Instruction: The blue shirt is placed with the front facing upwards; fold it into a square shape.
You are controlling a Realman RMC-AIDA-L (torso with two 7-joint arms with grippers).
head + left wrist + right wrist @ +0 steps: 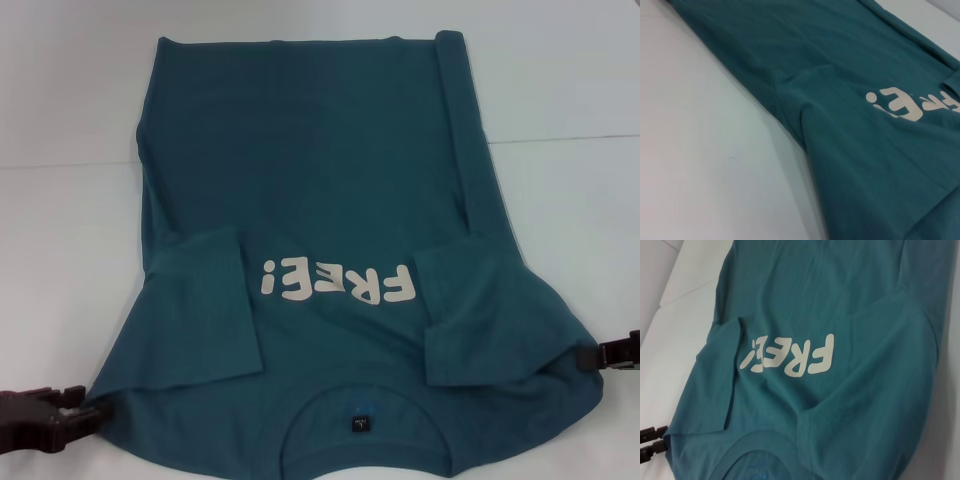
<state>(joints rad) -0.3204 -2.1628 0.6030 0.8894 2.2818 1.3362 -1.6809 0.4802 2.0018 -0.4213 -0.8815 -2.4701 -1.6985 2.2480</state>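
The blue shirt (330,200) lies flat on the white table, front up, with the off-white "FREE!" lettering (335,282) showing. Its collar (362,425) is nearest me and its hem is at the far side. Both sleeves are folded inward over the chest, and the shirt's right side edge is rolled over along its length. My left gripper (88,412) rests on the table, touching the shirt's near left shoulder corner; it also shows in the right wrist view (660,439). At the shirt's right shoulder corner, my right gripper (592,355) meets the cloth. The left wrist view shows the shirt (850,75) and the table.
The white table (70,240) runs bare on both sides of the shirt and beyond its hem. A faint seam (560,138) crosses the table surface at the far right.
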